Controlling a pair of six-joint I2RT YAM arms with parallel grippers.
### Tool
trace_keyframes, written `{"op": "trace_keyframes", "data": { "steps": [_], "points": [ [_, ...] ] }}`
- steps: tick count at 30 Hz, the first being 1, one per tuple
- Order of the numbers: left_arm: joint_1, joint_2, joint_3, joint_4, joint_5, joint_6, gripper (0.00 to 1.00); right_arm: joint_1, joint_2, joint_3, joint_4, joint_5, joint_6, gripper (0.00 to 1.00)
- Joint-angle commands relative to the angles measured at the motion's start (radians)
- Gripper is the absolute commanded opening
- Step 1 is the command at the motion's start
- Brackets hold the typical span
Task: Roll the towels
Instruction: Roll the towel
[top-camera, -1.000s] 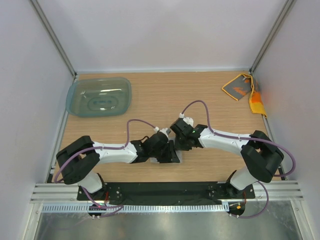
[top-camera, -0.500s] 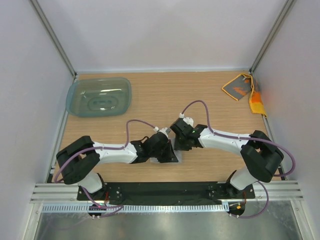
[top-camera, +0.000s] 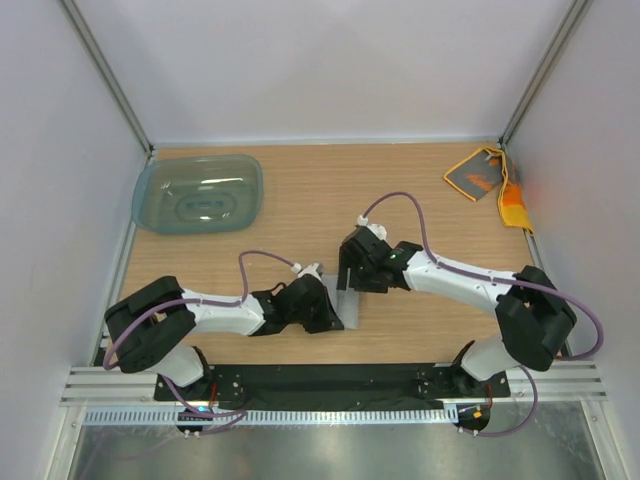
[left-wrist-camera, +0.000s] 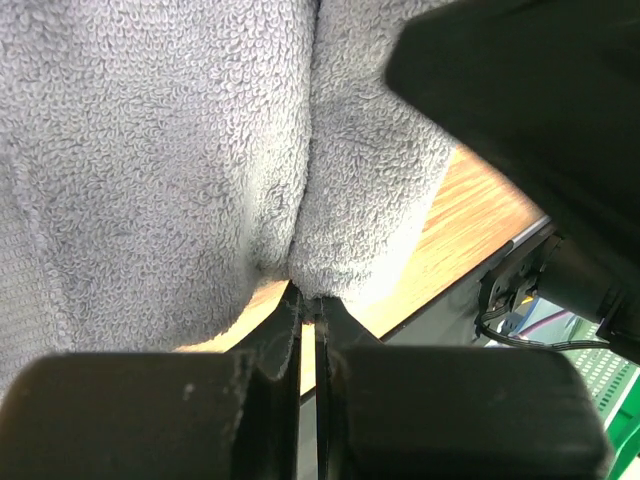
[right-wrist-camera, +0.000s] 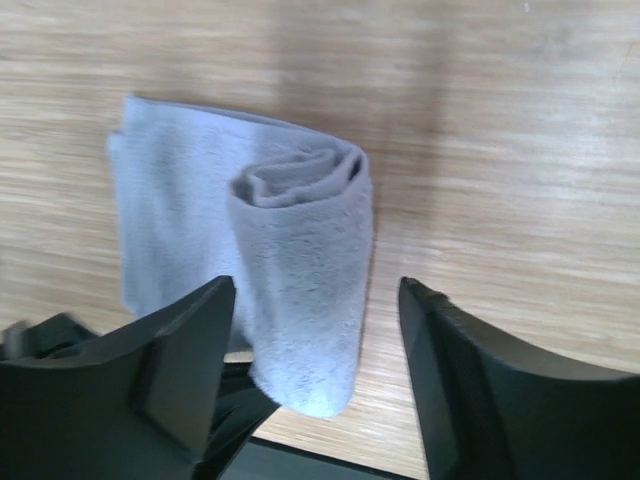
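Nearest, left tool (left-wrist-camera: 308, 305) low by the front edge, arm stretched flat along the surface (top-camera: 300, 200), tips together and seemingly clamped on the near hem of the grey towel (right-wrist-camera: 300, 250), likely to anchor it. It's half rolled with a flat tail left over, lying mid-front between both arms. Just behind, right tool (right-wrist-camera: 315, 290) tilted down over the roll, tips apart astride it, not gripping. Far right corner: orange towel (top-camera: 478, 178) unrolled; tub (top-camera: 198, 193) far left
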Motion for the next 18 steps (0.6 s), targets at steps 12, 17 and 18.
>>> {"op": "trace_keyframes", "data": {
  "steps": [12, 17, 18],
  "points": [
    [0.1, 0.002, -0.026, -0.017, 0.092, -0.011, 0.0, -0.087, -0.243, -0.316, 0.43, -0.309, -0.01, 0.8],
    [0.137, 0.014, -0.027, -0.047, 0.127, 0.001, 0.0, -0.107, -0.255, -0.451, 0.641, -0.394, 0.028, 0.77],
    [0.141, 0.019, -0.026, -0.052, 0.133, 0.004, 0.0, -0.11, -0.253, -0.465, 0.671, -0.403, 0.033, 0.77]
  ]
}}
